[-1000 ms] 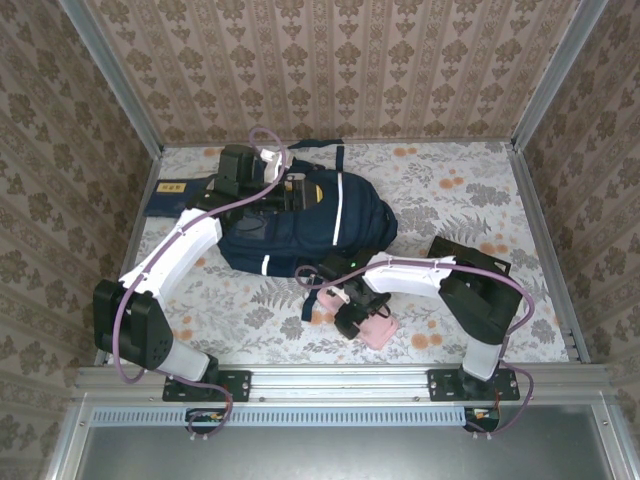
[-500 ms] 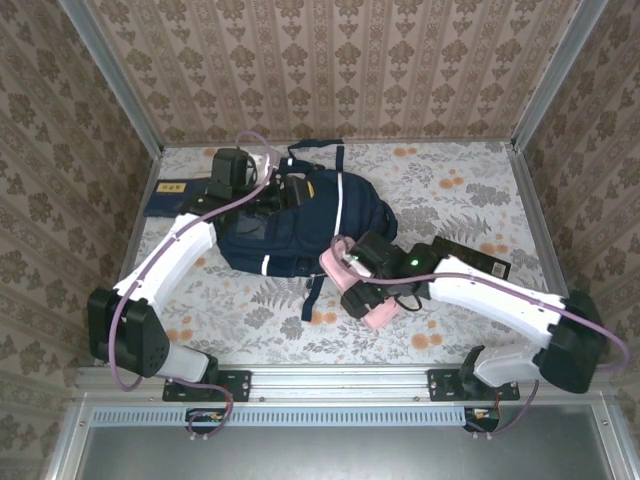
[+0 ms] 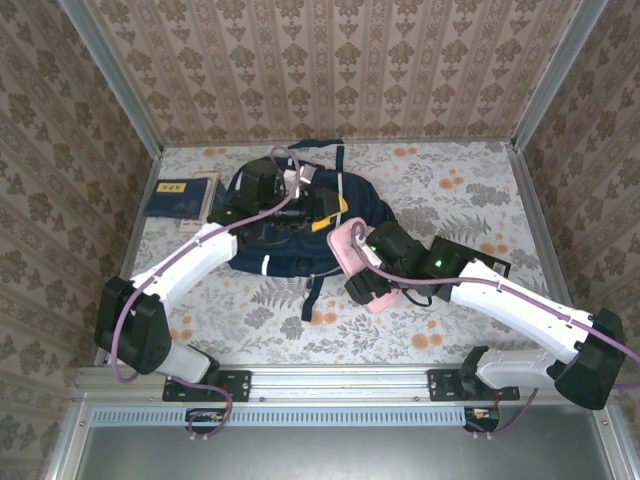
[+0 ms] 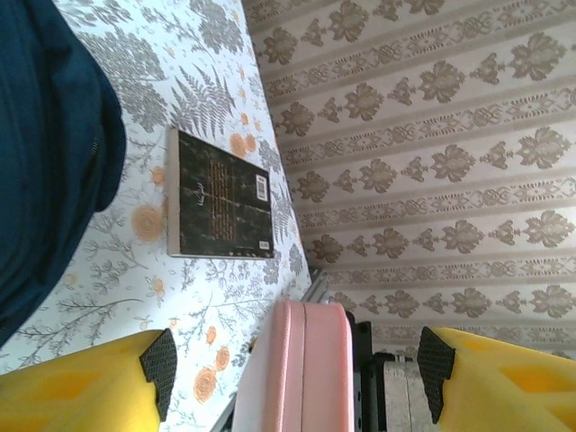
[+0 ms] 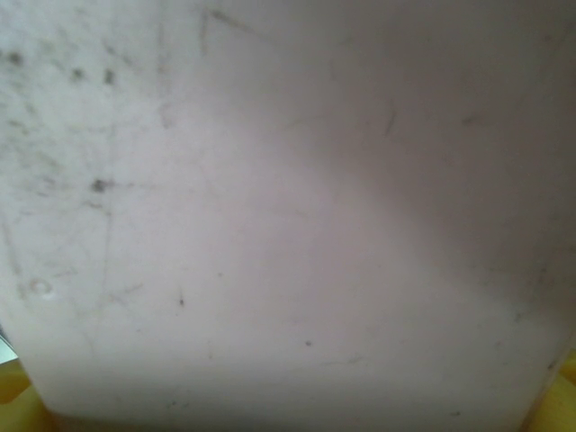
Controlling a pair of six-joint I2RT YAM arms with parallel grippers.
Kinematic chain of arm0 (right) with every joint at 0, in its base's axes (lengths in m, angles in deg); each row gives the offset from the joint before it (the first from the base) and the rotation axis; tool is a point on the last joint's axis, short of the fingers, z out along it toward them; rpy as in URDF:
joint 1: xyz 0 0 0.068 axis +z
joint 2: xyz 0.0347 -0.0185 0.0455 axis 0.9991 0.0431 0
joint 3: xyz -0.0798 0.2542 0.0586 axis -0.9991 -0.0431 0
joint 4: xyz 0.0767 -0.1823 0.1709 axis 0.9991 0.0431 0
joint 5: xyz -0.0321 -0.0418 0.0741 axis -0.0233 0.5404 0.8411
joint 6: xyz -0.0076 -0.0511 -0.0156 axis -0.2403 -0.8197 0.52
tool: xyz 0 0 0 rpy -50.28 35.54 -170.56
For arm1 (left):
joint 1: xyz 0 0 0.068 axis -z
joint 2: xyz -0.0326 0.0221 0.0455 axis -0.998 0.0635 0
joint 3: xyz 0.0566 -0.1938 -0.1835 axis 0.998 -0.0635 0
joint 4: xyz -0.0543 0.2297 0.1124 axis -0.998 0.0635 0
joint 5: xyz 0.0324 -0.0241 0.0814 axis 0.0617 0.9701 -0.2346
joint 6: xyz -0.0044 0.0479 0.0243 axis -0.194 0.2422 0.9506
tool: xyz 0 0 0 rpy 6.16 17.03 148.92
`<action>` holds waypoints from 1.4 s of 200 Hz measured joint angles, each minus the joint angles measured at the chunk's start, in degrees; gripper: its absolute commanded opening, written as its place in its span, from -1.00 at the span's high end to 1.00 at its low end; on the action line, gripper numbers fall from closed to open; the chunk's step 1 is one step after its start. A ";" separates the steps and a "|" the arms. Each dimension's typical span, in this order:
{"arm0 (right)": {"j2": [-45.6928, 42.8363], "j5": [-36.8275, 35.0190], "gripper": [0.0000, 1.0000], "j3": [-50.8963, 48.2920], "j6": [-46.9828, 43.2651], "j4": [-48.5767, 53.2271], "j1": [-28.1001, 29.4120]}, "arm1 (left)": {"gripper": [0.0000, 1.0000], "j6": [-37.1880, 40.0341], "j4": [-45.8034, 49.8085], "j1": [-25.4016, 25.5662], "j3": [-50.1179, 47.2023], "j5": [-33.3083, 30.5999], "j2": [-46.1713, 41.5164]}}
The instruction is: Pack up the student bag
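"So, where is the student bag (image 3: 285, 243) lying?"

"It is lying flat on the flowered table (image 3: 450, 190), just left of centre, and the left gripper (image 3: 322, 205) is reaching over its middle."

"Is that gripper holding anything?"

"No, its yellow fingers (image 4: 81, 396) are standing wide apart with nothing between them."

"And the right gripper (image 3: 362, 282)?"

"It is clasping a pink case (image 3: 350, 245), jaws spread wide around it, just beside the bag's near right edge."

"What else is lying about?"

"A navy book (image 3: 180, 197) with a yellow label is sitting left of the bag, and a black book (image 4: 220, 198) is lying to its right."
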 measured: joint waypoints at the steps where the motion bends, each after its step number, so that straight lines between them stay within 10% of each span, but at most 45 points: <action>1: 0.00 0.00 -0.64 0.00 0.02 -0.07 -0.07 | -0.47 -0.02 -0.02 0.04 -0.02 0.02 0.00; 67: -0.42 -0.37 -0.65 -0.15 1.09 -2.19 -1.64 | -0.37 -0.63 -1.05 4.52 -1.79 0.15 0.00; 118: -0.46 -0.07 -0.71 -0.15 1.95 -2.99 -2.32 | 0.42 0.74 -1.14 5.38 -1.95 -1.01 0.11; 217: -10.78 6.91 -0.99 -8.66 11.13 -13.99 -9.22 | 0.47 -9.29 -10.73 3.45 -5.22 -2.19 -0.35; 280: -22.86 17.70 -0.99 -22.01 41.35 -34.45 -23.39 | 0.51 -18.40 -22.29 -2.64 -9.62 -7.56 -0.46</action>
